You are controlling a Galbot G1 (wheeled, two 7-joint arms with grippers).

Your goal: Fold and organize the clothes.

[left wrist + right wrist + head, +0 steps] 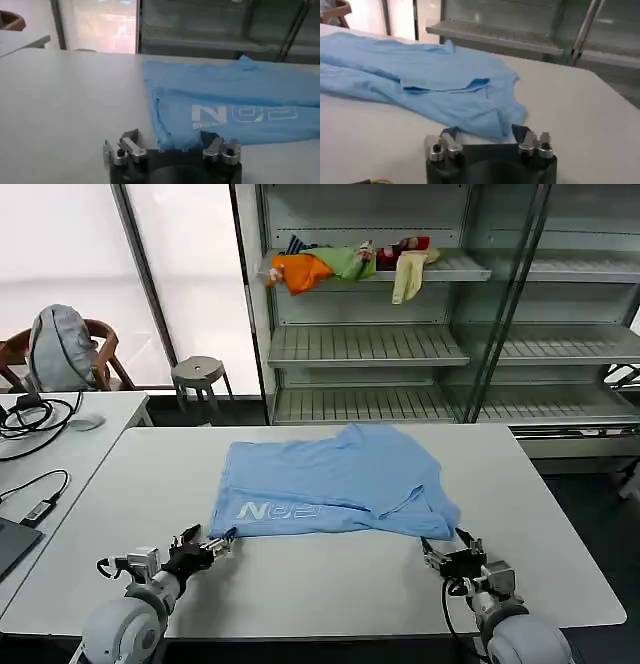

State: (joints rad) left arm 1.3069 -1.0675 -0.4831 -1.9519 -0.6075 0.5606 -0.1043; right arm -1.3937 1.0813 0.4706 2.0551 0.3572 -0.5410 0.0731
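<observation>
The clothes are one light blue T-shirt (330, 479) lying partly folded on the grey table (330, 584), with white lettering (278, 511) showing along its near edge. My left gripper (207, 546) sits low at the shirt's near left corner. In the left wrist view the left gripper (169, 137) is open, and the corner of the shirt (215, 107) lies between its fingers. My right gripper (447, 550) sits at the near right corner. In the right wrist view the right gripper (484, 133) is open too, with the shirt's (430, 80) rumpled edge reaching in between the fingers.
A metal shelf unit (400, 344) stands behind the table, with a heap of orange, green, red and cream garments (350, 264) on an upper shelf. A stool (198, 371) and a chair with a grey bag (60, 349) stand at the back left. A side table with cables (50, 434) is on the left.
</observation>
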